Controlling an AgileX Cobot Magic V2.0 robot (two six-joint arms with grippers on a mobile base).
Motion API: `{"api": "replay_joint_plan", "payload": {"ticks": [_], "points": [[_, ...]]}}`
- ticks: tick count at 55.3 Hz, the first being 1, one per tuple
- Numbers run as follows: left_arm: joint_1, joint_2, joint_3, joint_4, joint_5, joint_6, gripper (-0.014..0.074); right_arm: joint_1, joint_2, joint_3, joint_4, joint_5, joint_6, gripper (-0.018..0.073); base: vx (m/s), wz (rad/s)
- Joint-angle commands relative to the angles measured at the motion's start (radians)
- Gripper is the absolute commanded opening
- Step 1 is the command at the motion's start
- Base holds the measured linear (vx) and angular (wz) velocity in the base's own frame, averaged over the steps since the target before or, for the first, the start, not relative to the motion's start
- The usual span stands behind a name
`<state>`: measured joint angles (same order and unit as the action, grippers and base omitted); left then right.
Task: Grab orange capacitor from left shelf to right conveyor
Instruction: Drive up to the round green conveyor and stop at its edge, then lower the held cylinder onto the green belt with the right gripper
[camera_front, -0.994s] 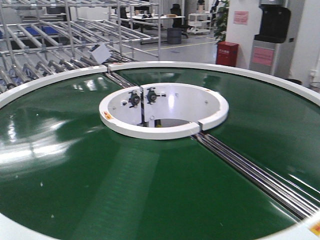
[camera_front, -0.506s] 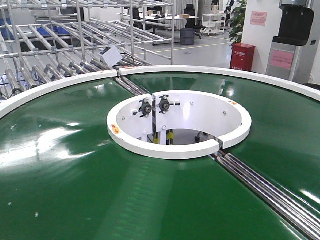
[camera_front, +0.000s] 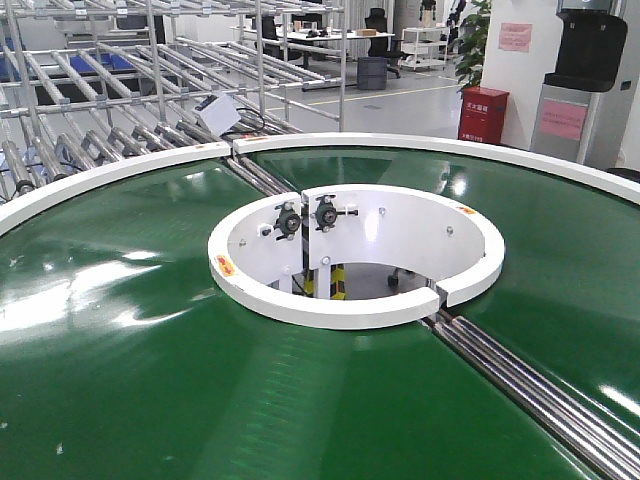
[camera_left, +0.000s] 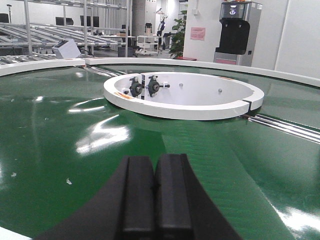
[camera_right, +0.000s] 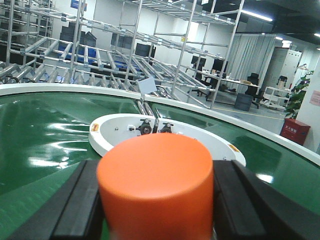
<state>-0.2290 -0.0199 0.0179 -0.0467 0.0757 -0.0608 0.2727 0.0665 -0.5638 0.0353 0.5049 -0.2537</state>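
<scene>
Right wrist cam only: orange capacitor clamped in right end effector.

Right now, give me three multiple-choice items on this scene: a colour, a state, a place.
1. The belt is: A grey; B green; C blue.
2. The left gripper is: A open; B shut, empty; C shut on a part.
3. The capacitor is: A on the belt; B in the left gripper; C in the right gripper.
Key: 1 B, it shows glossy green; 2 B, its jaws meet with nothing between; 3 C, jaws clamp it in the right wrist view.
</scene>
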Motion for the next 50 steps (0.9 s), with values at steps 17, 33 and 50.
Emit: {"api": "replay_joint_plan", "payload": {"ticks": [17,33,50], "points": [[-0.008,-0.004,-0.03,-0.005,-0.081,-0.006,-0.0006,-0.002,0.028,-0.019,0.014,-0.255,0.01,-0.0008,0.0,0.0],[-0.008,-0.004,-0.03,-0.005,-0.081,-0.006,-0.0006,-0.002,0.547,0.112,0.057,-0.876,0.13,-0.0007,0.0,0.0],[-0.008,-0.004,-0.03,-0.005,-0.081,-0.006,-0.0006,-0.001,1.236,0.086,-0.007,-1.426,0.133,-0.0007,0.0,0.0]]}}
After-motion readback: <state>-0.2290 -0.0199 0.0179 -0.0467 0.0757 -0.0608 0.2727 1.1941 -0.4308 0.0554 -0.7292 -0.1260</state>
